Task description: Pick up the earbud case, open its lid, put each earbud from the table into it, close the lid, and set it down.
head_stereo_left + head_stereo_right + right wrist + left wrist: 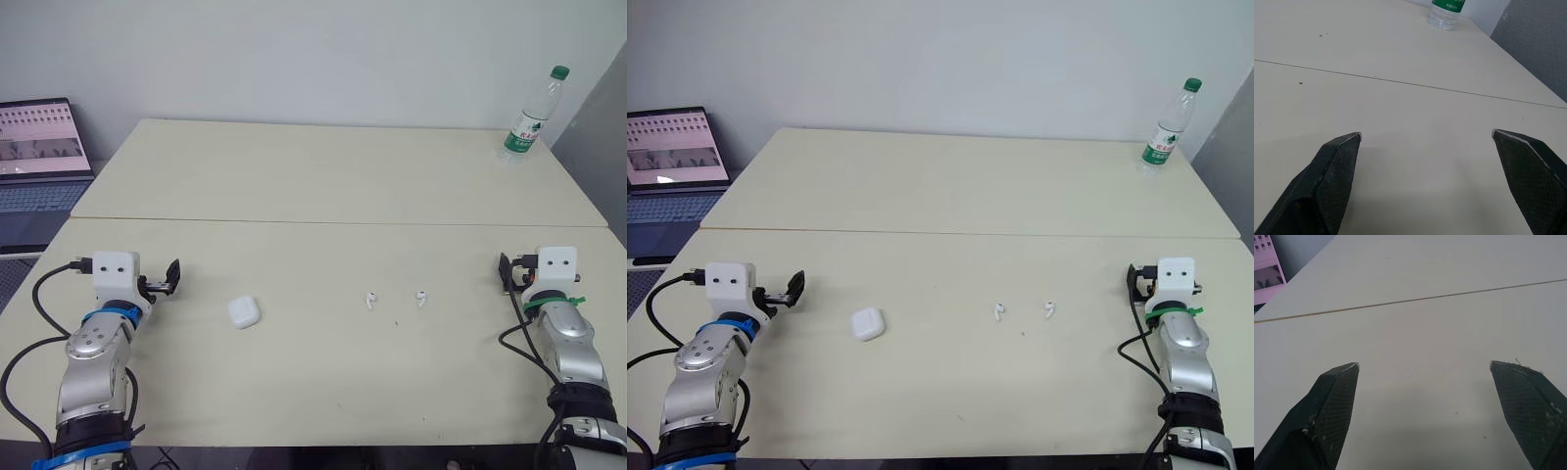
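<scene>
- The earbud case (243, 311) lies flat on the table (313, 392), lid shut, at about 4 o'clock from the left gripper (1423, 364) and near it.
- The first earbud (371, 300) and second earbud (420, 297) lie side by side at 3 o'clock from the case, well apart from it and roughly midway between the two arms.
- The left gripper is spread wide and empty, low over bare table. The right gripper (1426, 132) is also spread wide and empty, off at 3 o'clock from the earbuds.
- The step in hand appears to be the first one: reaching for the case. Nothing is lifted yet.
- The left arm is the closer one, so it likely should swing toward 4 o'clock until the case sits between its fingers.
- The case looks smooth and rounded, so it may squirt out. Grip the lower body across its flat faces, squarely, and close gently.
- Keep the fingers off the lid seam, so that the other gripper can flip the lid. Which side the hinge faces is too small to tell.
- A water bottle (529, 116) at 1 o'clock and a laptop (39, 147) at 10 o'clock are well away from the work.
</scene>
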Controlling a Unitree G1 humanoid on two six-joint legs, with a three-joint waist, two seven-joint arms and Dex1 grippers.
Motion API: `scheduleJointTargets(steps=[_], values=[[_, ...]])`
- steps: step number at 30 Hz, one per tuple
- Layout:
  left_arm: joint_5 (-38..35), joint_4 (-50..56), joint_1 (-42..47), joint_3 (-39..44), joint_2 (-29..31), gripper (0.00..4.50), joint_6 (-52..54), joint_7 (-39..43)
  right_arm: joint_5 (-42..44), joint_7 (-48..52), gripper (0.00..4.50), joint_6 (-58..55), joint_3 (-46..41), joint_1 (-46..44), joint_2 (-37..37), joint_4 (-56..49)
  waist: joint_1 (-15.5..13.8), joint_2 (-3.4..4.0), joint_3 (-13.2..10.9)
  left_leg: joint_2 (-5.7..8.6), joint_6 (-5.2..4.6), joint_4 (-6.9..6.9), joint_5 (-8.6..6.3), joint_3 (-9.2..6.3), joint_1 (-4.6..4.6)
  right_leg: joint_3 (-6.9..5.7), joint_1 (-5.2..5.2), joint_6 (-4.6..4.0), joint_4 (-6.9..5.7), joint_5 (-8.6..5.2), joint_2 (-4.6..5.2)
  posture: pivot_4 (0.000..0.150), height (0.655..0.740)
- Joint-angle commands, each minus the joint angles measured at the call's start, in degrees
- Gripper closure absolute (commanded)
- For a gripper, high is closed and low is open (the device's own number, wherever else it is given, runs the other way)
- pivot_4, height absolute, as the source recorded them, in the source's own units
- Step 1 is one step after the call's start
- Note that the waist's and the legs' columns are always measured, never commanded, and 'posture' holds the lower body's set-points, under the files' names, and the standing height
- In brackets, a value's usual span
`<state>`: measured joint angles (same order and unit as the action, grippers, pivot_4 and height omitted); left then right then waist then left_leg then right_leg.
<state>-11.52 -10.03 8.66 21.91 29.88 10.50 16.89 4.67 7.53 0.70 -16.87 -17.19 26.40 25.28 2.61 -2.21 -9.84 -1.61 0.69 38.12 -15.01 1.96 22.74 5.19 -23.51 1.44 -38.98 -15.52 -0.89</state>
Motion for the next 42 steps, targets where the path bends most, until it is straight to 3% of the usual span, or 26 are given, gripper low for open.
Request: scheduleJointTargets(steps=[1,18,24,29,34,39,42], values=[[-0.3,1.2,0.2,1.2,1.0,0.02,-0.7,-0.1,0.4,-0.2,0.00,0.7,-1.3,-0.4,1.0,-1.1,0.0,0.00,0.0,0.00,0.00,0.00,0.00,0.00,0.00,0.00,0.00,0.00,0.00,0.00,0.00,0.150,0.7400],[-1.0,1.2,0.7,1.6,1.6,0.02,-0.8,0.7,0.4,-0.6,0.00,0.9,-1.4,-0.2,1.1,-1.1,0.0,0.00,0.0,0.00,0.00,0.00,0.00,0.00,0.00,0.00,0.00,0.00,0.00,0.00,0.00,0.150,0.7400],[-7.2,4.7,1.6,2.4,4.3,0.02,1.7,8.7,1.4,2.0,0.00,0.1,-0.9,-1.7,1.8,-2.5,0.0,0.00,0.0,0.00,0.00,0.00,0.00,0.00,0.00,-0.01,0.00,0.00,0.00,0.00,0.00,0.150,0.7400],[-15.8,14.3,0.1,-1.5,12.7,0.02,10.8,25.7,7.7,18.0,0.00,-5.9,3.9,-5.5,3.1,-8.1,0.6,0.03,0.0,0.00,0.00,0.00,0.00,0.02,-0.01,-0.01,-0.01,0.00,0.00,0.00,-0.01,0.150,0.7400],[-19.0,19.2,-0.9,-6.7,20.3,0.02,16.4,37.7,13.3,35.7,0.00,-12.6,11.7,-7.9,5.0,-15.6,0.8,0.07,0.0,-0.04,0.00,-0.07,0.00,-0.03,-0.06,-0.06,0.00,-0.02,-0.01,-0.02,-0.06,0.150,0.7400],[-15.6,20.0,-3.5,-13.5,25.8,0.02,13.6,48.6,20.3,50.2,0.00,-20.8,20.4,-9.3,5.2,-27.6,0.7,0.13,-0.1,-0.05,-0.01,-0.07,-0.01,-0.10,0.04,-0.13,-0.06,-0.08,0.02,-0.06,-0.05,0.150,0.7400],[-12.2,16.5,-2.7,-17.0,25.8,0.02,10.2,50.8,23.3,54.9,0.00,-25.1,23.9,-9.6,5.4,-33.0,0.5,0.13,-0.1,-0.04,-0.01,-0.06,0.00,-0.12,0.05,-0.16,-0.07,-0.09,0.02,-0.07,-0.04,0.150,0.7400]])
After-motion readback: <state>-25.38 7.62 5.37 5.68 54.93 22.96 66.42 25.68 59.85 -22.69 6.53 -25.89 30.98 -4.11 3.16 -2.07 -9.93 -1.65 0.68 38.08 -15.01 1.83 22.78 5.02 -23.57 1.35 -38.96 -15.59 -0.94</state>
